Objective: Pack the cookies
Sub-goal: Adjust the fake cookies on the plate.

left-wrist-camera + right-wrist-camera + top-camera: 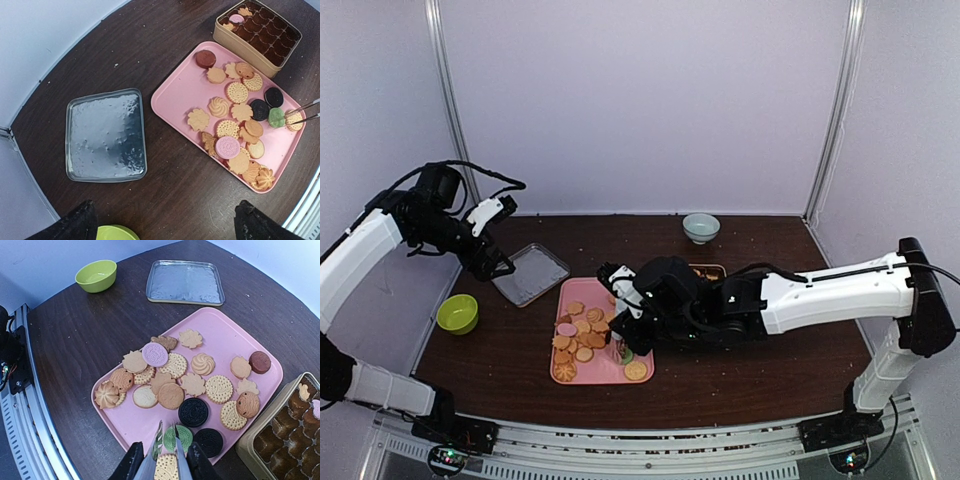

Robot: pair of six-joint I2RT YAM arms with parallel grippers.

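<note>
The cookies (170,375) lie scattered over a pink tray (130,425): mostly tan, plus a pink one, two black ones, a dark red one and a green cookie (189,437). My right gripper (167,465) is shut on metal tongs (159,450), well above the tray. The tong tips reach the green cookie's edge, and a tan round cookie (167,471) shows between the blades; I cannot tell whether it is pinched. My left gripper (167,225) hangs wide open and holding nothing, high over the table left of the tray. A gold tin (235,42) holds a few cookies.
The silver tin lid (106,135) lies flat left of the tray. A lime green bowl (457,313) stands near the left table edge and a pale blue bowl (701,227) at the back. The tin touches the tray's right side.
</note>
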